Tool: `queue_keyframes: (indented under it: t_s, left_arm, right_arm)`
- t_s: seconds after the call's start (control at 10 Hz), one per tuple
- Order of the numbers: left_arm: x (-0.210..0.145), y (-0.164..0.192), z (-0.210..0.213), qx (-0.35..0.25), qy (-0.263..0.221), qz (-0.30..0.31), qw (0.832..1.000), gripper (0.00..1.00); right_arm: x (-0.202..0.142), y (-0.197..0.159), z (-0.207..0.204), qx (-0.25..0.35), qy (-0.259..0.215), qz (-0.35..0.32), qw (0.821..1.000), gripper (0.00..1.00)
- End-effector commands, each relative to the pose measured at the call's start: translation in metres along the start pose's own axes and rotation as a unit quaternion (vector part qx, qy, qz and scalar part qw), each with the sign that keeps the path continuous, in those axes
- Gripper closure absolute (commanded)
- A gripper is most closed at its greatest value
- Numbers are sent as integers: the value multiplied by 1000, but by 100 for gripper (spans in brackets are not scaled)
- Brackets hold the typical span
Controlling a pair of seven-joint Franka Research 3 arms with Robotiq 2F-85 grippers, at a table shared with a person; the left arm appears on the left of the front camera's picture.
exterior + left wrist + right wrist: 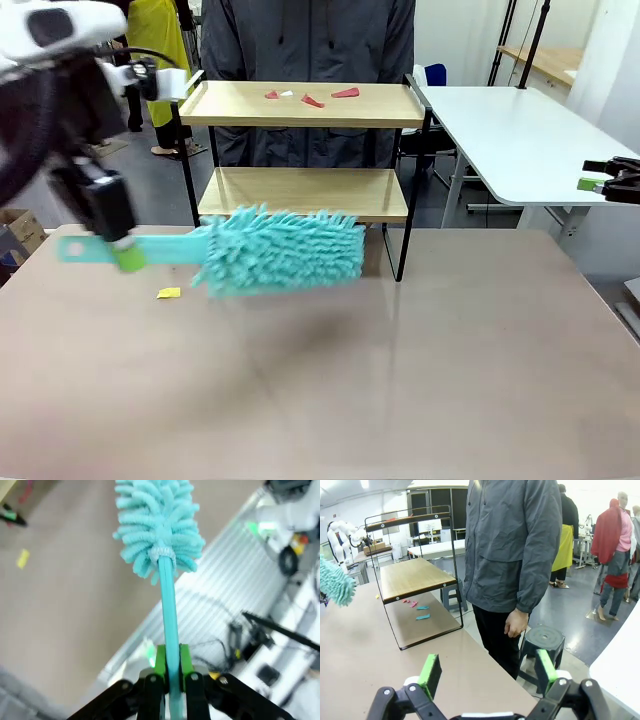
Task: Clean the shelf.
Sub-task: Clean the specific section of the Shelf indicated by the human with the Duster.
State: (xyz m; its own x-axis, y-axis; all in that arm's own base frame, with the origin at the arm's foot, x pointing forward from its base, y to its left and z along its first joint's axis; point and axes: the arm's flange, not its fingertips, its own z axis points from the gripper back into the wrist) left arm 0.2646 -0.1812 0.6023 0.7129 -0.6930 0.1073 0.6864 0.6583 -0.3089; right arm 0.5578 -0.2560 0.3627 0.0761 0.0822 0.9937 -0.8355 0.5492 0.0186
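white arm [95, 25], black left gripper [171, 662], green pads [186, 657]

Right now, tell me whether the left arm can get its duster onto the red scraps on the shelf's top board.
Probably yes. The left gripper is shut on the duster, whose head hangs low before the shelf; the red scraps lie on its top board, nothing above them.
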Motion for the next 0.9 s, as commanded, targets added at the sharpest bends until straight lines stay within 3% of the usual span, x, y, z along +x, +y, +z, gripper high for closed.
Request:
queue_keyframes:
  t_s: [0.0, 0.2, 0.3, 0.5, 0.6, 0.8]
  left_arm:
    - [-23, 2, 23, 18, 108, -32, 993, 87]
    - [-45, 15, 20, 10, 200, -56, 978, 87]
    - [-51, 22, 17, 4, 218, -60, 974, 87]
    - [-57, 35, 13, 3, 207, -50, 977, 87]
    - [-56, 17, 10, -5, 218, -40, 975, 87]
    - [-56, 17, 10, -5, 218, -40, 975, 87]
  right_arm:
    - [5, 1, -1, -3, 2, -7, 1000, 0]
    - [5, 1, -1, -3, 2, -7, 1000, 0]
    - [5, 1, -1, -3, 2, -7, 1000, 0]
    - [5, 1, -1, -3, 2, -7, 1000, 0]
    - [5, 1, -1, -3, 2, -7, 1000, 0]
    - [5, 1, -1, -3, 2, -7, 1000, 0]
